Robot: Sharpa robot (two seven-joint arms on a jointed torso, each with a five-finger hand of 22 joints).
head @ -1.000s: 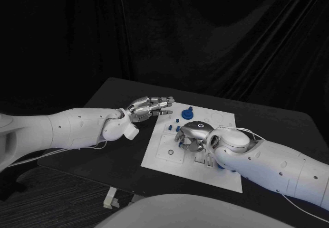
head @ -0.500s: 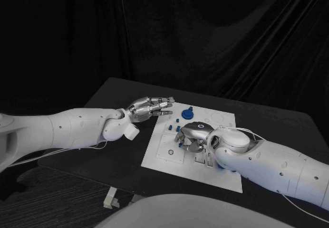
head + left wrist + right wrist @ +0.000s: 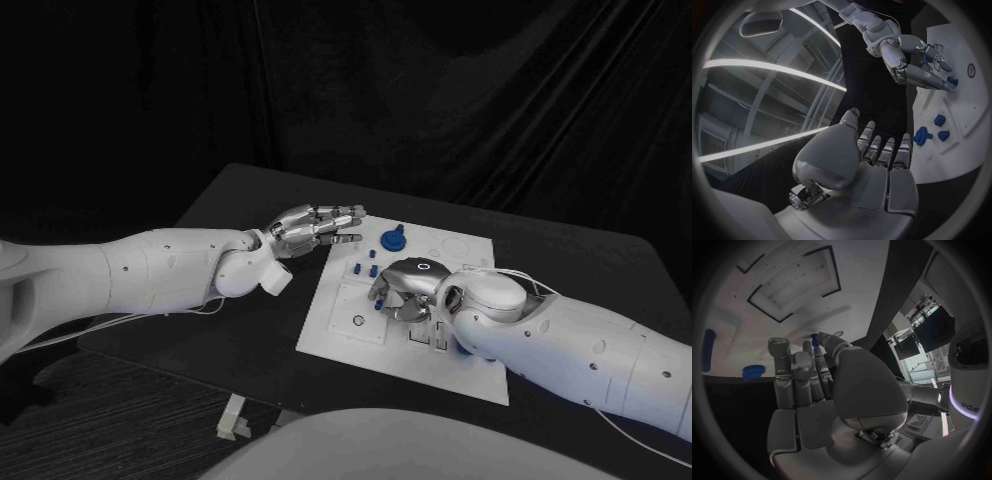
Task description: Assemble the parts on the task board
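The white task board [image 3: 464, 250] lies mid-table. Near its far edge a round blue part [image 3: 394, 239] stands, with small blue parts [image 3: 372, 270] beside it. My right hand [image 3: 408, 286] hovers low over the board's middle, fingers bent down. In the right wrist view its thumb and a finger hover near a small blue part [image 3: 814, 340] on the board [image 3: 786, 280]. My left hand [image 3: 315, 228] floats at the board's left edge, fingers loosely bent and holding nothing. In the left wrist view the left hand [image 3: 870, 160] faces blue parts [image 3: 922, 136] and the right hand [image 3: 907, 62].
The black table [image 3: 231, 300] spreads left and in front of the board. Black outlined recesses [image 3: 795, 287] mark the board under my right hand. More blue parts [image 3: 753, 371] lie near the board's edge.
My right hand has shifted slightly toward the robot over the board. The left hand has stayed in place.
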